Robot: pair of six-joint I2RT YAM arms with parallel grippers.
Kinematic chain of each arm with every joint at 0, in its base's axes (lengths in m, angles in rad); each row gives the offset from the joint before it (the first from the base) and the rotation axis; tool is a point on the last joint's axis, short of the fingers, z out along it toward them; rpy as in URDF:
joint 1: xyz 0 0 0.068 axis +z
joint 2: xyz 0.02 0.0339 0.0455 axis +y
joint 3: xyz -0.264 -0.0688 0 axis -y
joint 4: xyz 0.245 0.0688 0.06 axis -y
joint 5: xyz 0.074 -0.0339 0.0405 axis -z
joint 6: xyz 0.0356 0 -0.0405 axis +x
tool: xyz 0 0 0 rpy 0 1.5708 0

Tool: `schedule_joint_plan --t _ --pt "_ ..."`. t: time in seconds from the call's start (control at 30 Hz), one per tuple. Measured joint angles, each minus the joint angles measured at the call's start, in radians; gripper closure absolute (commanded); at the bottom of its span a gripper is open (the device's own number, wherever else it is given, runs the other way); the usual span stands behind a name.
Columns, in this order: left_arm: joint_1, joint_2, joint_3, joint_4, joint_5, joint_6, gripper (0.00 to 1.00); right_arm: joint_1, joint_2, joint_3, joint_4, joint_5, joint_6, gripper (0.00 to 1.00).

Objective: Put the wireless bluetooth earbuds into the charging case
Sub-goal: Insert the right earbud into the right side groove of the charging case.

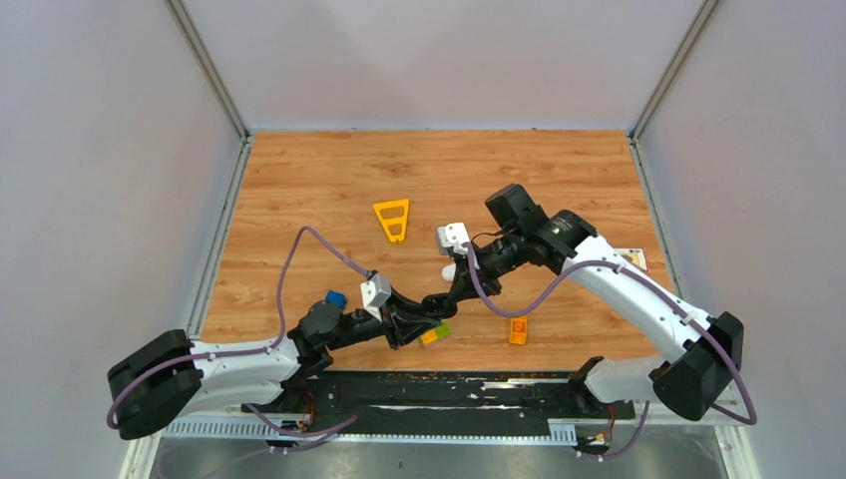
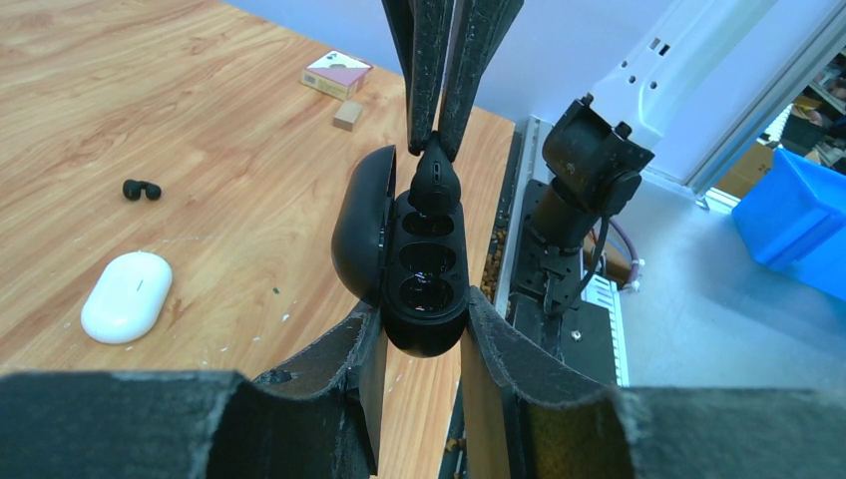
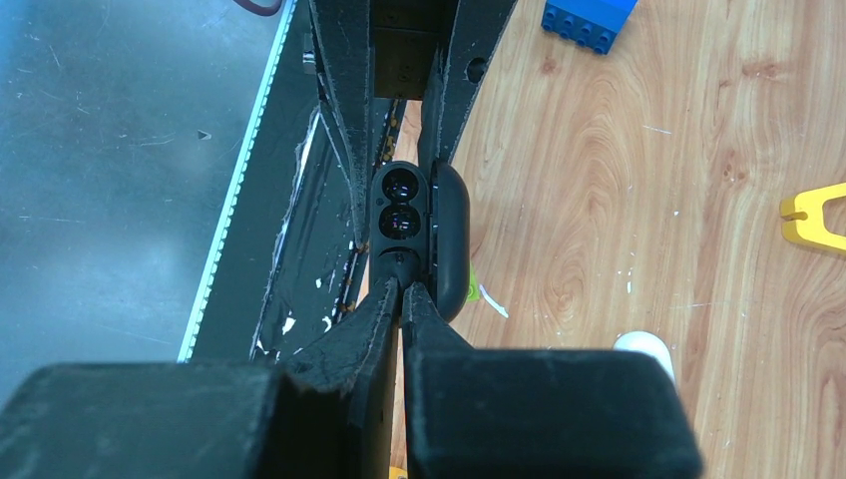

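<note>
The left gripper (image 2: 424,321) held a black charging case (image 2: 429,274) above the near edge of the wooden surface (image 1: 299,200). Its fingers (image 2: 486,334) were clenched on the two sides of the case's lower end. The case was open, with its lid (image 2: 357,225) swung out to one side and three glossy wells facing up beside it.

The right gripper (image 2: 436,138) came in from the opposite end. Its fingers (image 2: 469,70) were pinched on a black earbud (image 2: 436,182), which sat at the case's far rim, just past the top well. Whether the bud touched the case could not be told. From the right wrist, the lid (image 3: 451,239) stood close against the right fingers (image 3: 431,324).

One more black bud (image 2: 142,190) lay on the surface, well apart from the held case. A closed white oval case (image 2: 125,296) lay nearer to it. A small pink-and-white box (image 2: 337,73) and a small wooden block (image 2: 348,115) sat near the surface's edge.

From above, a yellow triangular frame (image 1: 391,220) lay beyond the meeting grippers. An orange brick (image 1: 518,330) and a yellow-green brick (image 1: 435,335) lay near them, and a blue brick (image 1: 336,298) lay beside the left arm.
</note>
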Motion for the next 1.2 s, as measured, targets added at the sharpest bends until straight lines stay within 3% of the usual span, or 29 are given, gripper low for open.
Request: schedule_joint_plan --t 0.93,1.1,1.2 --pt "0.000 0.018 0.000 0.012 -0.001 0.000 1.00 0.037 0.004 -0.010 0.000 0.065 -0.026 1.00" --pt "0.000 0.018 0.000 0.014 -0.003 0.000 1.00 0.039 0.004 -0.024 0.010 0.071 -0.030 0.95" --pt "0.000 0.018 0.000 0.015 -0.006 0.000 1.00 0.040 0.004 -0.029 0.014 0.071 -0.030 0.87"
